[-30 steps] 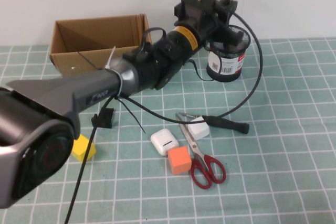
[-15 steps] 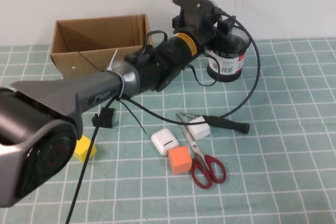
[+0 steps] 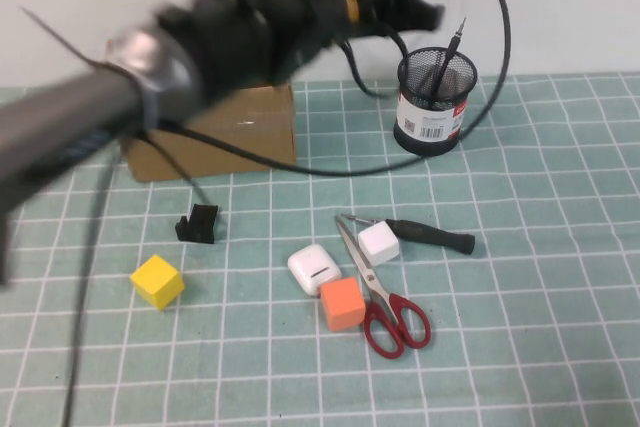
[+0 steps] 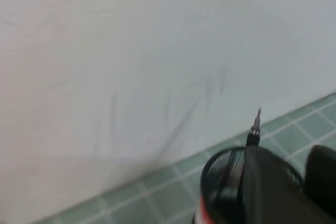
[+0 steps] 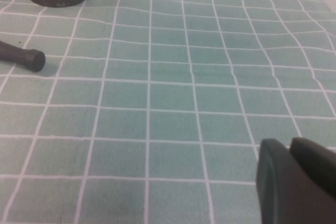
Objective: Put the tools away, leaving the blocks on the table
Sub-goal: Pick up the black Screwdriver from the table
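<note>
Left gripper (image 4: 300, 156) is held raised just above and left of the mesh cup (image 3: 434, 102), its jaws slightly apart and nothing between them. Far left of the cup, on the desk (image 3: 560, 347), a yellow block (image 3: 157, 280) is seen, then a black clip (image 3: 198, 224). Nearer the cup lie the orange block (image 3: 341, 304), red-handled scissors (image 3: 384, 294), white block (image 3: 379, 243) and screwdriver (image 3: 430, 236). The thin driver (image 3: 450, 50) is stood inside the cup. Right gripper (image 5: 287, 148) is kept low, right of the cup, jaws together.
</note>
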